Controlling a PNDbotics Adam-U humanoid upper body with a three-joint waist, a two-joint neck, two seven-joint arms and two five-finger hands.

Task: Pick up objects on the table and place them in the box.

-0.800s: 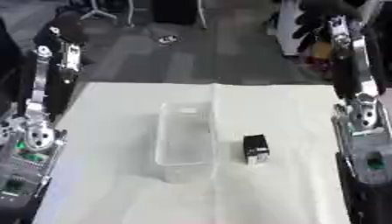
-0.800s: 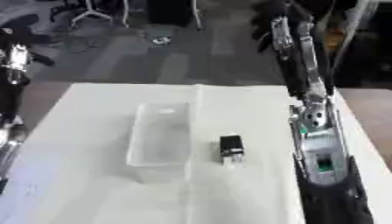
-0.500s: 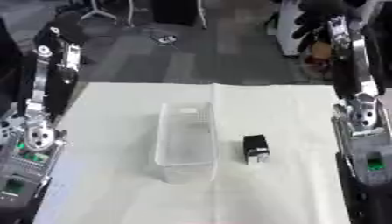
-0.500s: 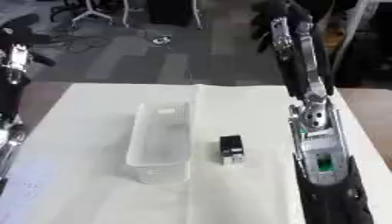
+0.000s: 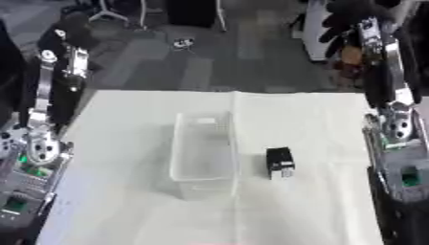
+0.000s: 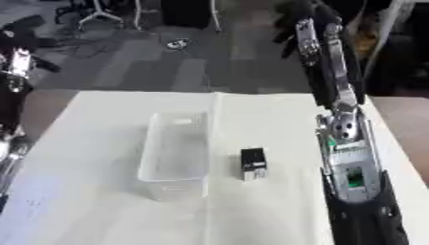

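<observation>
Since the right hand [image 6: 295, 21] and left hand [image 5: 71, 26] are both up past the far edge of the white tabletop [image 5: 318, 119], well apart from everything, I can't tell if either is spread or closed. The small black block with a white patch [image 5: 280, 162] sits just right of the clear plastic rectangular box [image 5: 203, 153], not touching it and nearer the right arm. Both run lengthwise away from the robot. The right eye view shows the right hand better, while the left eye view shows more of the left arm.

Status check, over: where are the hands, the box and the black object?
Both hands raised above the far edge, holding nothing. Black object on table, right of clear box. Nothing blocking.
</observation>
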